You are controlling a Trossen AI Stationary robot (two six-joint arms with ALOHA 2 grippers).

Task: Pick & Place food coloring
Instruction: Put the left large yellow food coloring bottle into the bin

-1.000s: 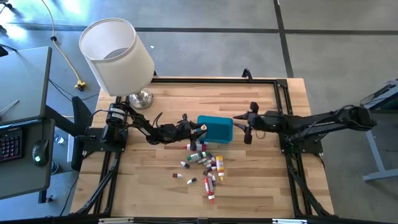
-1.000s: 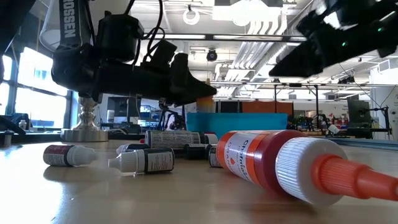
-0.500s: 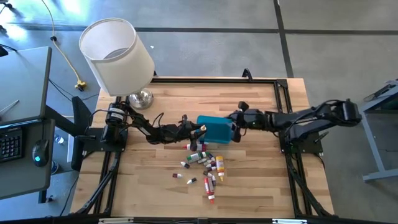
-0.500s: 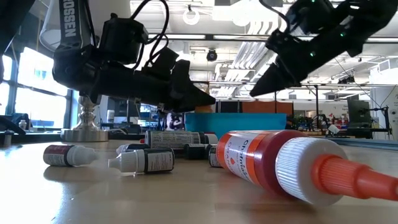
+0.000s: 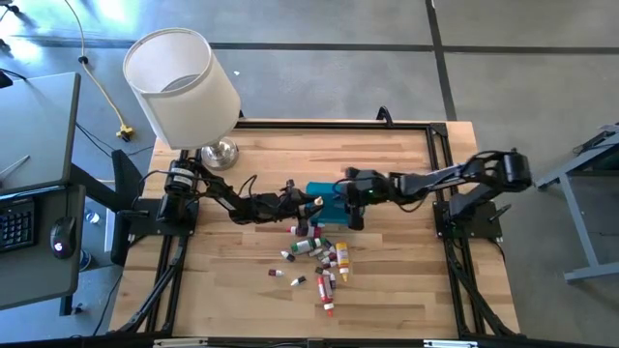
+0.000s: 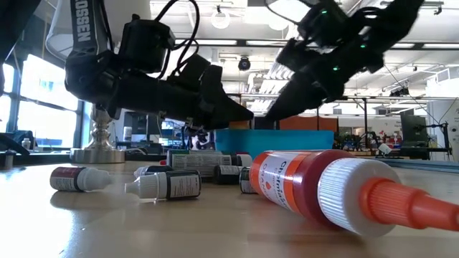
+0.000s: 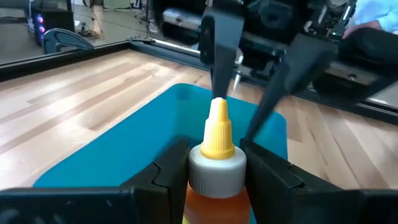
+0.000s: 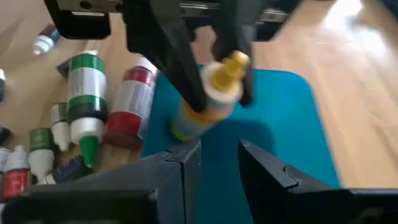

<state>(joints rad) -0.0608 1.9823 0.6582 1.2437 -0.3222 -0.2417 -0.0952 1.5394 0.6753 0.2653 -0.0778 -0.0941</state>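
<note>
The left hand [image 5: 308,201] grips an orange food coloring bottle [image 7: 214,163] with a white collar and yellow tip — its fingers [image 7: 166,174] pressed on either side of the collar. Just ahead of and beneath that hand lies the teal bin [image 5: 329,193]. The right hand [image 5: 345,198] hovers over the bin facing the left one, fingers parted and holding nothing. The other food coloring bottles [image 5: 320,257] lie scattered on the wooden worktop [image 5: 406,280] beside the left hand — a large red one [image 6: 315,190] nearest the low camera.
</note>
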